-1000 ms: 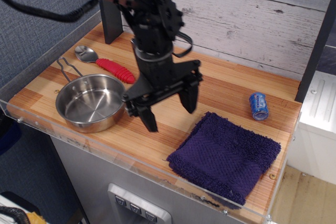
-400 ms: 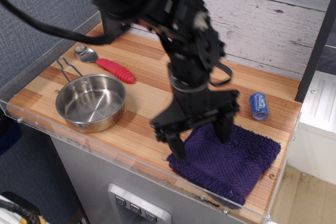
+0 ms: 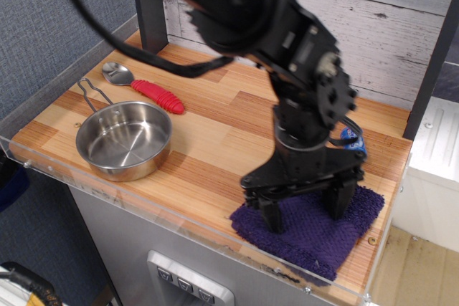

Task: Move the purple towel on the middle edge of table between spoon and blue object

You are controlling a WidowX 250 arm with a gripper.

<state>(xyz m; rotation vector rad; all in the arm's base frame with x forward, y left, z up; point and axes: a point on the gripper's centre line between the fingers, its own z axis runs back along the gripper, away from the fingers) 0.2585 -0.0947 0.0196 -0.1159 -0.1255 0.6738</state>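
Purple towel (image 3: 308, 227): dark, nubby terry cloth, roughly square, lying flat at the front right corner of the tabletop (image 3: 222, 141), its near edge close to the clear acrylic rim.

Gripper (image 3: 304, 211): black, two-fingered, pointing down directly over the towel. Jaws spread wide; both fingertips (image 3: 273, 221) reach the cloth surface, left one near the towel's left edge, right one toward its back right. Nothing is clamped between them.

Blue object (image 3: 354, 141): small can just behind the towel, mostly hidden by the arm; its white markings cannot be read.

Spoon (image 3: 143, 87): metal bowl, ribbed red handle, well to the left of the towel, toward the back.

Steel pan (image 3: 123, 140): round, wire handle, left of the towel, just in front of the spoon.
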